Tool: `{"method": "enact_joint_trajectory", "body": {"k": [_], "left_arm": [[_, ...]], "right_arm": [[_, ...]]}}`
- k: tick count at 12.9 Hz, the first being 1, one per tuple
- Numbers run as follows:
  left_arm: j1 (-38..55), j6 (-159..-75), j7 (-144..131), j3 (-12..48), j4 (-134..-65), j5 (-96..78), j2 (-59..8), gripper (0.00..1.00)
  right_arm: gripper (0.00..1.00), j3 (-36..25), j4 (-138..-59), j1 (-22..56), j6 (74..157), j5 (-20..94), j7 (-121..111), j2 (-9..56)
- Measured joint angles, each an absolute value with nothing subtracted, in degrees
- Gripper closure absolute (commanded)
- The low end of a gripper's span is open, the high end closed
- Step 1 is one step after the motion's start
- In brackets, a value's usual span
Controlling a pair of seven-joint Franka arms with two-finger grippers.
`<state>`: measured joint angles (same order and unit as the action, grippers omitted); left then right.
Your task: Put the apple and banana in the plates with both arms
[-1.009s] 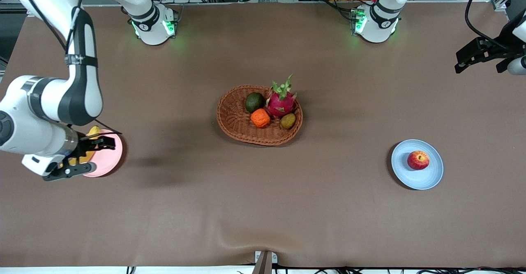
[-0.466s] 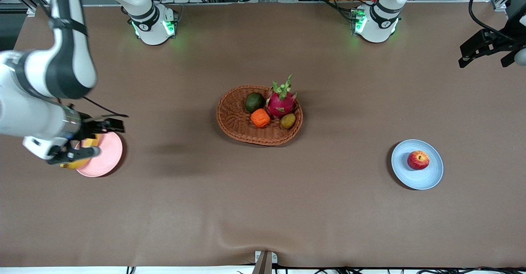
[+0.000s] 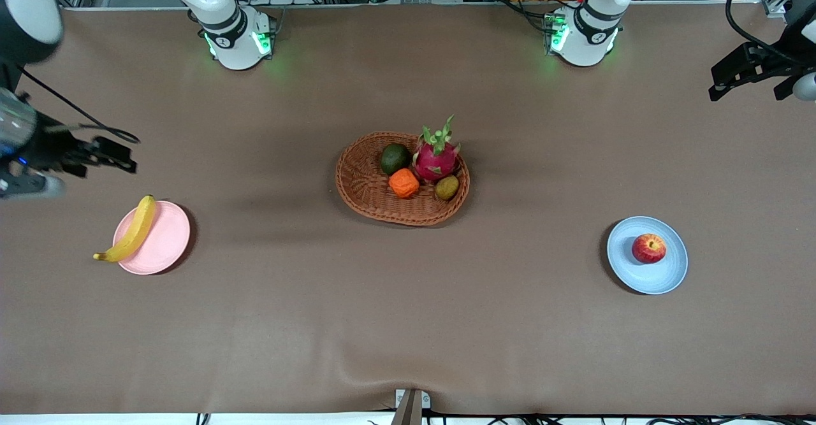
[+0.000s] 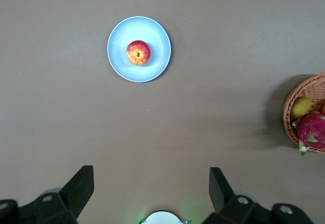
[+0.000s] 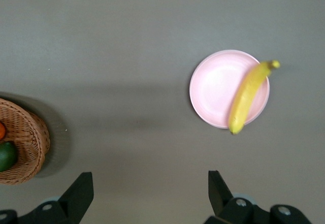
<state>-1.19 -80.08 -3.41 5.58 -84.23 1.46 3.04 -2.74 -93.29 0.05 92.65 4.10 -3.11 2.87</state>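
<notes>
The yellow banana [image 3: 129, 232] lies across the outer edge of the pink plate [image 3: 162, 237] near the right arm's end of the table; both show in the right wrist view, banana [image 5: 247, 95] on plate [image 5: 216, 87]. The red apple [image 3: 649, 248] sits on the light blue plate [image 3: 666, 272] near the left arm's end; the left wrist view shows the apple [image 4: 138, 52] on that plate [image 4: 157, 36]. My right gripper [image 3: 102, 154] is open and empty, raised above the table beside the pink plate. My left gripper [image 3: 746, 74] is open and empty, high over the table's end.
A brown wicker basket [image 3: 363, 180] in the table's middle holds a pink dragon fruit [image 3: 435, 157], a lumpy orange fruit [image 3: 403, 183], a dark green fruit [image 3: 395, 158] and a small brown-green fruit [image 3: 447, 187]. The arms' green-lit bases [image 3: 239, 39] stand along the table's edge.
My right gripper has let go of the banana on the pink plate and risen away from it toward the table's end. My left gripper has barely moved.
</notes>
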Motion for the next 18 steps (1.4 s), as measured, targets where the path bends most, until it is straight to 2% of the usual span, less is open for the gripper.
{"method": "enact_joint_trajectory", "body": {"k": [5,18], "left_arm": [[-1.14,-80.00,-3.41,5.59,-84.26,1.42,3.04,0.00],[-0.89,-79.28,-3.41,6.71,-84.30,1.35,3.04,0.00]], "right_arm": [[0.00,-1.94,-94.19,-1.01,89.49,1.17,4.19,-2.11],[0.00,-1.21,-92.80,-1.00,88.20,-0.20,5.65,-2.56]]}}
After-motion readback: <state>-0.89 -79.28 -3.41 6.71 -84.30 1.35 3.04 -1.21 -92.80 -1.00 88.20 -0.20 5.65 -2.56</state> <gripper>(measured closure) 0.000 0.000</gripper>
